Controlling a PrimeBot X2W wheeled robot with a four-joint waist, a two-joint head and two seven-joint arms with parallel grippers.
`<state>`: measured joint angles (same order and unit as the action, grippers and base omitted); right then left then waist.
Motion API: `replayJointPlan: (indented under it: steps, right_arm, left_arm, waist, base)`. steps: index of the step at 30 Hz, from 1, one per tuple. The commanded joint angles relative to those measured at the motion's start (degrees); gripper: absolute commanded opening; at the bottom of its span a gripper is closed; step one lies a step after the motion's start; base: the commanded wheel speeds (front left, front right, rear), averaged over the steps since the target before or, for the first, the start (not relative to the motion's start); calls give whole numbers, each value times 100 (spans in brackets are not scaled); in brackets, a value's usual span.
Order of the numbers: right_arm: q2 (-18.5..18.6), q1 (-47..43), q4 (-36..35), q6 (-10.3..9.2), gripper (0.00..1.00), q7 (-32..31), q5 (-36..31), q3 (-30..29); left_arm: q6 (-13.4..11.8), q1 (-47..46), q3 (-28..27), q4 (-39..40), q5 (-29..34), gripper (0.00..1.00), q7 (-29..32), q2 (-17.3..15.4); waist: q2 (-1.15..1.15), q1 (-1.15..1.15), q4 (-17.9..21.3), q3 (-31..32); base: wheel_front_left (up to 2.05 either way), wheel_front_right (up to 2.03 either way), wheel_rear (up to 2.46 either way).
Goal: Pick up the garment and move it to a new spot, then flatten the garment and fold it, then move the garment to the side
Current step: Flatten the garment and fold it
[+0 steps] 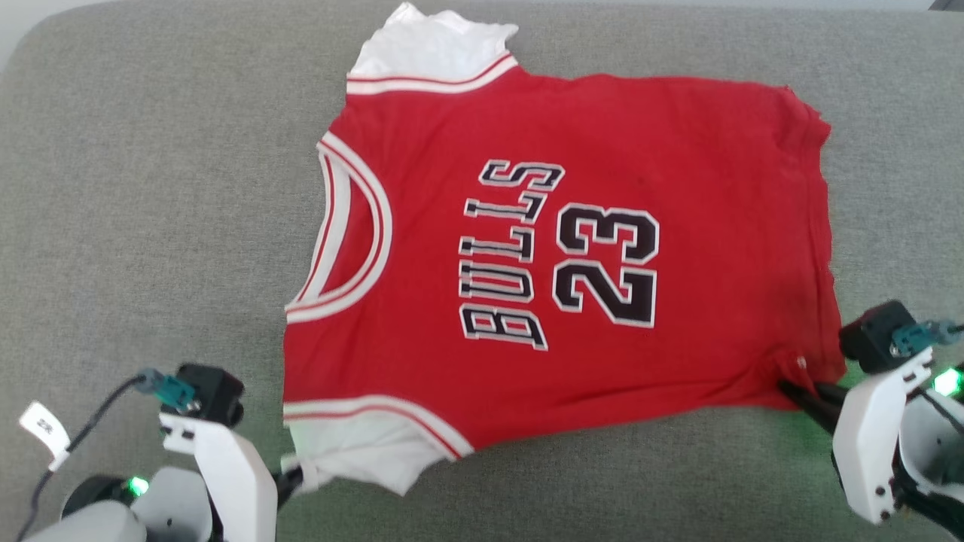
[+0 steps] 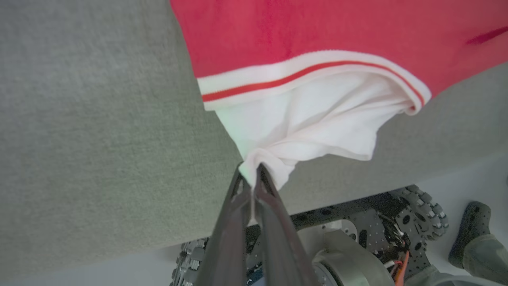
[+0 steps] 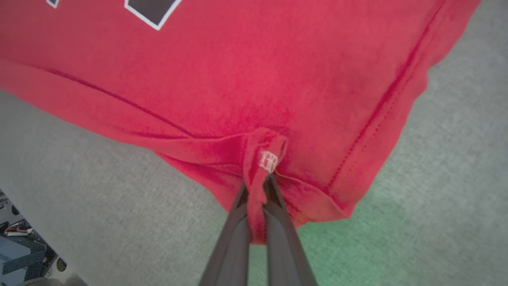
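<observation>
The garment (image 1: 572, 248), a red jersey with white sleeves, striped trim and black "BULLS 23" lettering, lies spread flat on the grey cushion, neck toward the left. My left gripper (image 1: 292, 473) is shut on the near white sleeve (image 2: 301, 119), with cloth bunched between its fingertips (image 2: 260, 174). At the lower right, my right gripper (image 1: 800, 391) is shut on the jersey's near hem corner (image 3: 264, 159), and a red fold with a small white tag is pinched between its fingers (image 3: 274, 190).
The grey cushion (image 1: 151, 188) stretches wide to the left of the jersey. Its near edge runs close below my grippers; beyond it the robot's wheeled base (image 2: 377, 238) and a person's dark shoe (image 2: 472, 234) are on the pale floor.
</observation>
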<state>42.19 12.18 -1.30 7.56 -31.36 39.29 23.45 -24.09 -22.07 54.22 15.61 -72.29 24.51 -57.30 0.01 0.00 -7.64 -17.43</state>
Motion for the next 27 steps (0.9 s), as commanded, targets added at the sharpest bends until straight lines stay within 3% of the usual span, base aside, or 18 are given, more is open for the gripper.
replayJointPlan:
  steps: [1, 10, 16, 22, 27]
  right_arm:
    - [32, -142, -87, -15, 0, -67, 80, -28]
    - [-142, -552, -724, -15, 0, -171, 242, -771]
    - [-450, -286, -904, -16, 0, -397, -52, -1314]
    - [-781, 477, -672, -16, 0, -467, -374, -1348]
    - [-947, 1335, -86, -15, 0, -283, -571, -1149]
  left_arm:
    - [-60, 106, 17, 51, -86, 0, 26, -47]
    - [-196, -213, -382, 504, 102, 0, -150, -566]
    - [32, -1030, -689, 494, 672, 0, -65, -838]
    - [780, -2143, -705, -345, 1261, 0, 105, -390]
    - [1370, -2959, -581, -1569, 1601, 0, 116, 336]
  waist:
    - [-1, 0, 6, 5]
    - [-1, 0, 117, 61]
    - [-1, 0, 231, 18]
    - [-1, 0, 320, -179]
    - [-1, 0, 365, -382]
  base:
    - [0, 0, 0]
    - [0, 0, 0]
    - [0, 0, 0]
    - [0, 0, 0]
    - [0, 0, 0]
